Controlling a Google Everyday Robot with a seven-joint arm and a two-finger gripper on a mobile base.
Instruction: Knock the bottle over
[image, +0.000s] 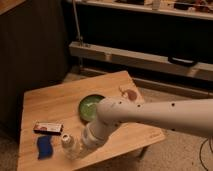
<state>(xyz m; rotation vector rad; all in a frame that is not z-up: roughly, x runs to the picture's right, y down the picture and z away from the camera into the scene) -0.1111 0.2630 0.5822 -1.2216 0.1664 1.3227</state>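
Gripper (81, 149): low over the front part of the table, at the end of the wrist, just beside the bottle on its picture-right side.
Grip state: cannot tell whether open or shut; nothing seen held.
Contact: cannot tell whether touching the bottle or just short of it.
Bottle (68, 145): small, clear plastic with a whitish round cap, standing cap-up close to the table's front edge, between the blue object and the gripper.
Bottle label: pale band; writing too small to read.
Blue object (44, 147): flat, dark blue, lying at the front left corner in the picture, near the bottle but apart from it.
Flat box (48, 128): long and low, white with a red patch and dark ends, lying behind the blue object; print not legible.
Green bowl (89, 106): round, mid-table, partly covered by the arm.
White cup (131, 94): reddish inside, at the far right part of the tabletop, well apart from the bottle.
Arm (155, 115): thick, white, dotted with small dark holes, reaching in from the picture's right and bending down across the bowl's near rim.
Table (50, 102): light wood, bearing all of the above.
Behind: a grey metal rail (140, 59) against dark panels.
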